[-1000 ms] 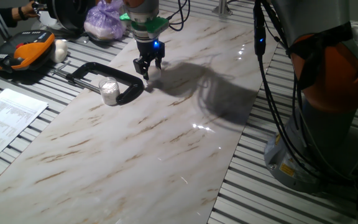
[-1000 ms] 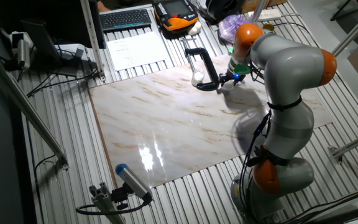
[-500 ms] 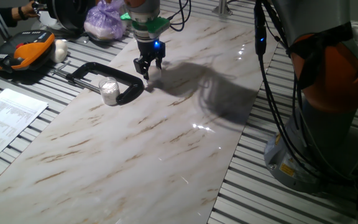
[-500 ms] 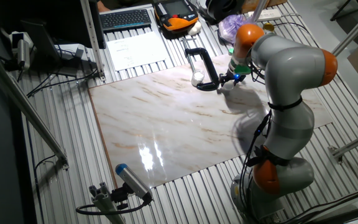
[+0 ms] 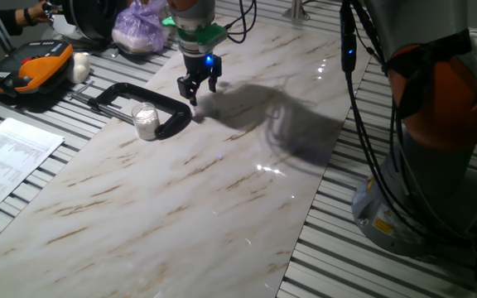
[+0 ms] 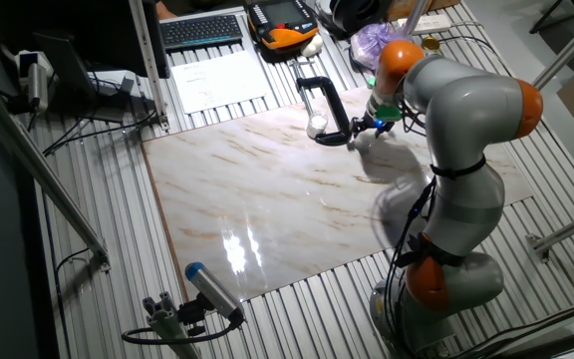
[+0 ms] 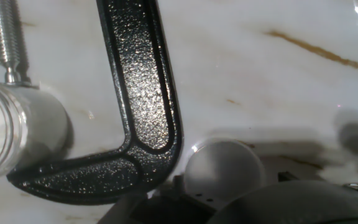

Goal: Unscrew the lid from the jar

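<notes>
The jar (image 5: 145, 121) is a small translucent white cylinder gripped by a black C-clamp (image 5: 169, 108) at the back left of the marble slab; it also shows in the other fixed view (image 6: 316, 125). In the hand view the jar (image 7: 17, 130) sits at the left with its mouth bare, pressed by the clamp screw (image 7: 8, 40). The lid (image 7: 222, 169), a round whitish cap, lies on the marble just right of the clamp's corner. My gripper (image 5: 197, 93) hovers directly over it, fingers spread, open. The lid's lower edge is hidden by my hand.
The C-clamp (image 7: 142, 106) curves close beside the lid. Behind the slab are a purple bag (image 5: 139, 29), an orange-black pendant (image 5: 27, 70), a white lump (image 5: 79, 66) and papers (image 5: 11, 157). Cables and the arm's base (image 5: 437, 124) stand at the right.
My gripper has stayed at the same height above the marble, and the white cap seen at its fingertips earlier is now fainter below them. The jar and clamp have not moved.
</notes>
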